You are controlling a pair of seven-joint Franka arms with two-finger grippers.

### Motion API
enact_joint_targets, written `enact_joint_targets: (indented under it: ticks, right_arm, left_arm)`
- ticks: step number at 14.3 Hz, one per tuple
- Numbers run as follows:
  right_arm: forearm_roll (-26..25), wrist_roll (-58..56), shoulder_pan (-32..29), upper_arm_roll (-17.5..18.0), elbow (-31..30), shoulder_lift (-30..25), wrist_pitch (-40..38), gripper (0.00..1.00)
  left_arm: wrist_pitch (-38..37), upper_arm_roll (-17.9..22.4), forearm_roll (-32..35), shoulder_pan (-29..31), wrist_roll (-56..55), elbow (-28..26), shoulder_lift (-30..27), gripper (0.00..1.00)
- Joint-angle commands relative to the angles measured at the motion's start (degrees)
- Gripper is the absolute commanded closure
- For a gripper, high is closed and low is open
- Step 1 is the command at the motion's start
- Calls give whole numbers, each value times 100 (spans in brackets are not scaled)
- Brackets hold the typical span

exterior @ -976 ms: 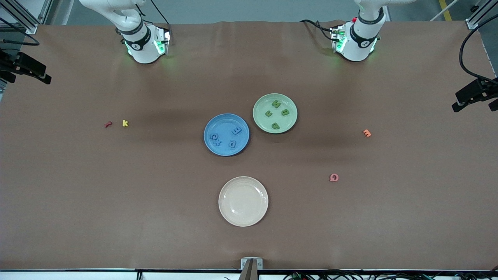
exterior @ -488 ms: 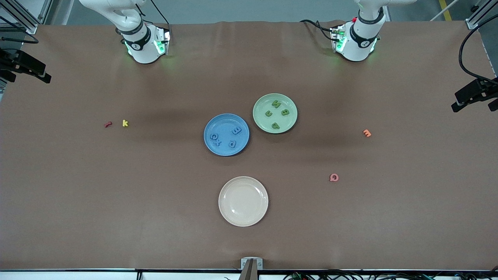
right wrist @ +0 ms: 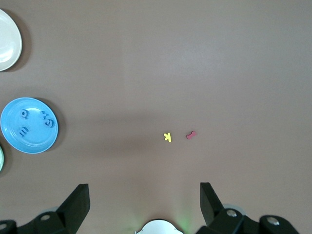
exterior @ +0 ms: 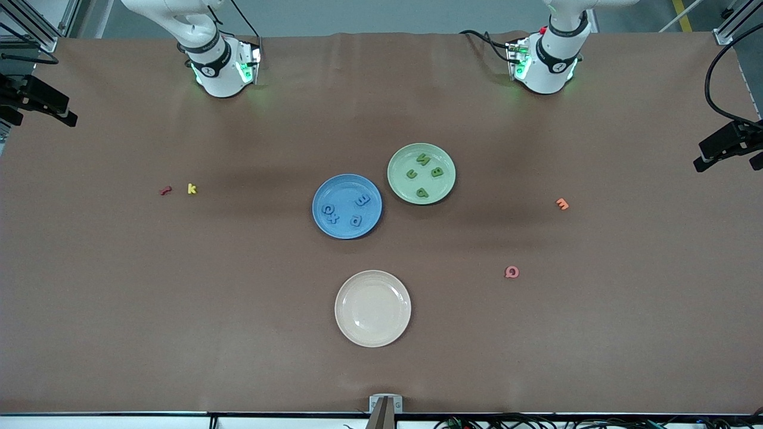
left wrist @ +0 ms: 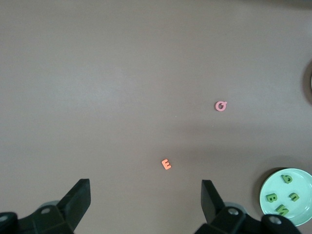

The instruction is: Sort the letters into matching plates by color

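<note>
Four blue letters (exterior: 347,210) lie in the blue plate (exterior: 334,193), four green letters (exterior: 424,173) in the green plate (exterior: 402,161). They look light, soft; pinch by edges. Both grippers, left gripper (left wrist: 146,197) and right gripper (right wrist: 145,197), wait high over the desk (exterior: 179,298), jaws spread.

Wide-spread left end effector (left wrist: 146,200) above orange letter (left wrist: 166,164), pink letter (left wrist: 221,106) nearby

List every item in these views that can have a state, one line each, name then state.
blue plate: holds four blue letters.
green plate: holds four green letters.
cream plate: nothing on it.
yellow letter, red letter, orange letter, pink letter: loose on the table.
left gripper: open, holding nothing, raised.
right gripper: open, holding nothing, raised.
</note>
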Motion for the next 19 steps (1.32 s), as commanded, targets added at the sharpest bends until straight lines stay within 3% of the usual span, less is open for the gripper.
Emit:
enact_joint_targets:
  ticks: [1,7,9,19]
  right_arm:
    - [-7,-190,-103,58,-206,-188,101,0]
    - [-138,-199,-86,58,-241,-188,101,0]
    - [-182,-199,-77,67,-241,-188,127,0]
    - [-174,-199,-86,67,-241,-188,145,0]
  left_arm:
    - [82,35,-9,22,-30,-85,-90,0]
    - [56,-36,-18,-30,-30,-41,-116,0]
    - [38,-237,-9,-4,-13,-41,-125,0]
    - [20,-264,-18,14,84,-32,-143,0]
